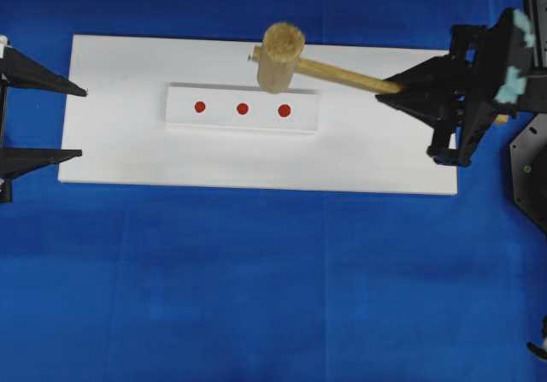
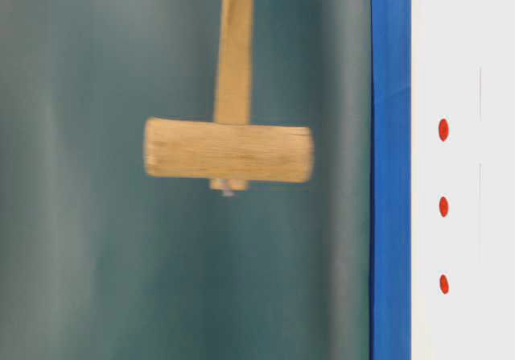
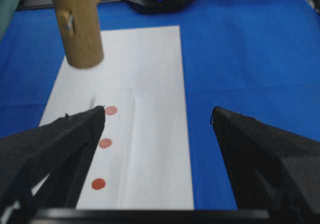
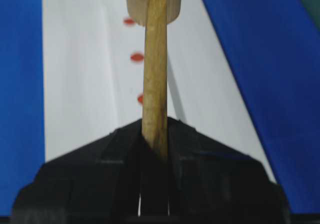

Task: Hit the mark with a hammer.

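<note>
Even, bright light fills every view with no glare. The hammer is motion-blurred at table level. A faint shadow edges the white strip overhead. The right wrist view is soft throughout.

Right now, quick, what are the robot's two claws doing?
Left gripper: open, holding nothing.
Right gripper: shut on the hammer, gripping its handle.
</note>
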`<state>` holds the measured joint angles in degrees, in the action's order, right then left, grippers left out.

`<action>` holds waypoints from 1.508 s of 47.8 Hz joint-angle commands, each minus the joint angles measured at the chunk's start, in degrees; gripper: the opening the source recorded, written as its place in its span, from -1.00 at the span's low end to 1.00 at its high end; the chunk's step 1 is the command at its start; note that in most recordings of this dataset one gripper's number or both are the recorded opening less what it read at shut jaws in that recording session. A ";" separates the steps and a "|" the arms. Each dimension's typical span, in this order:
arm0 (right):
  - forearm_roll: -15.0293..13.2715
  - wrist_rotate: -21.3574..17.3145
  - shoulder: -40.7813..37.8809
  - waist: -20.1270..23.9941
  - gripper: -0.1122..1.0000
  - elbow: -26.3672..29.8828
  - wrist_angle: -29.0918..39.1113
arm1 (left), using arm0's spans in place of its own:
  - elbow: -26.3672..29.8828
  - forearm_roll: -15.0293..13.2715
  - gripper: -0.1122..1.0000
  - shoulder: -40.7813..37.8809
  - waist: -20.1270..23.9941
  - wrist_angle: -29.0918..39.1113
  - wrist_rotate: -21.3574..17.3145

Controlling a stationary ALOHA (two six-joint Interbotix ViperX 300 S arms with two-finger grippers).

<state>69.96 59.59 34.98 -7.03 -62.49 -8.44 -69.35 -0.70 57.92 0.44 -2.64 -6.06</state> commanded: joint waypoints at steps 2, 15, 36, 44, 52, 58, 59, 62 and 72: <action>-0.09 -0.26 -4.57 0.09 -0.76 -0.44 -0.53 | 0.70 -0.09 0.73 -0.18 0.00 -0.18 0.00; 4.31 -1.93 -17.58 0.26 -0.76 -1.49 1.05 | 0.70 -0.09 0.73 -0.18 0.09 -0.18 0.09; 1.32 0.62 -2.11 0.35 -0.76 0.53 0.62 | 0.70 -0.09 0.73 -0.09 0.09 -0.18 0.09; 1.05 1.58 0.00 0.44 -0.76 0.70 1.32 | 0.70 -0.09 0.73 -0.09 0.09 -0.18 0.09; 1.14 2.37 -0.70 0.53 -0.76 1.67 1.76 | 0.70 -0.09 0.73 -0.09 0.09 -0.18 0.00; 0.97 2.46 -2.29 1.05 -0.76 3.25 1.85 | 0.70 -0.09 0.73 -0.09 0.09 -0.18 0.09; 0.88 2.46 -2.64 1.32 -0.76 3.78 1.85 | 0.70 -0.09 0.73 -0.09 0.09 -0.18 0.09; 0.70 2.46 -4.04 1.93 -0.76 5.19 1.85 | 0.70 -0.09 0.73 -0.09 0.09 -0.18 0.09; 0.53 2.46 -10.37 3.78 -0.76 10.63 1.76 | 0.70 -0.09 0.73 -0.09 0.09 -0.18 0.00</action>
<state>70.75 61.96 26.28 -3.87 -55.55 -6.42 -69.35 -0.70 58.10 0.44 -2.64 -6.06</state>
